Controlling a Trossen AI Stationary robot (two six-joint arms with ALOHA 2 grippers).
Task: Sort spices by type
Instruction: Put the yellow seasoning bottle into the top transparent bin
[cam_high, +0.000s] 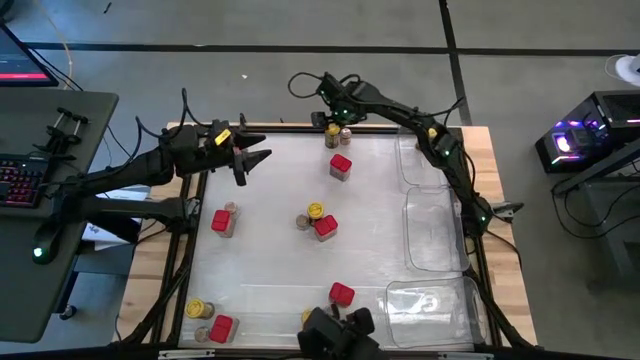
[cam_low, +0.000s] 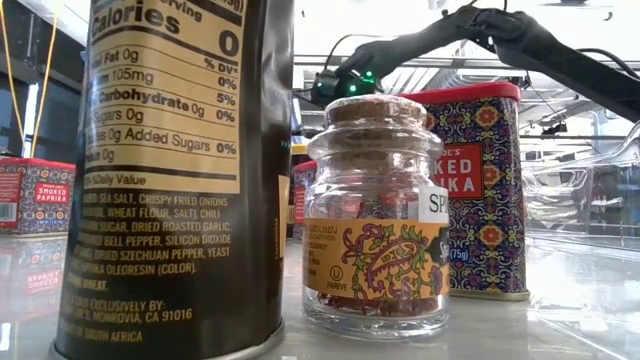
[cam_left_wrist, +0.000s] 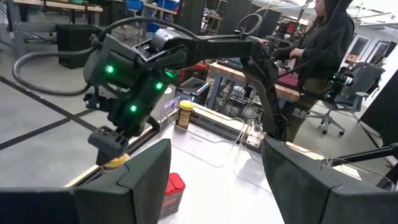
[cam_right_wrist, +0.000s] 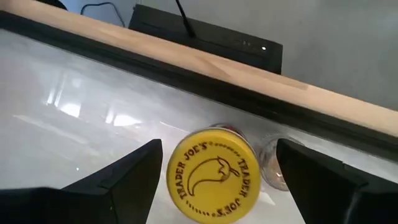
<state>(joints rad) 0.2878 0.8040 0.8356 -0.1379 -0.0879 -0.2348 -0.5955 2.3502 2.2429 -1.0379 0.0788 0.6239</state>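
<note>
While the right pincer (cam_right_wrist: 217, 180) hangs spread above the surface's (cam_high: 270, 200) far edge, a yellow-lid jar (cam_right_wrist: 214, 169) sits directly beneath it, between its fingers – not gripped – with a small grey-top jar (cam_right_wrist: 273, 163) just beside. A red tin (cam_high: 340, 165) stands near, toward the middle. The left pincer (cam_high: 262, 158) hovers released – holding nothing – well apart from the tin; other spices lie scattered farther off.

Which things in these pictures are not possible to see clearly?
- Low view: the dark jar fills the left side, cut off by the top edge, hiding most spices behind.
- High view: spice labels are too small to read.
- Right wrist view: the yellow-lid jar hides the small jar partly.
</note>
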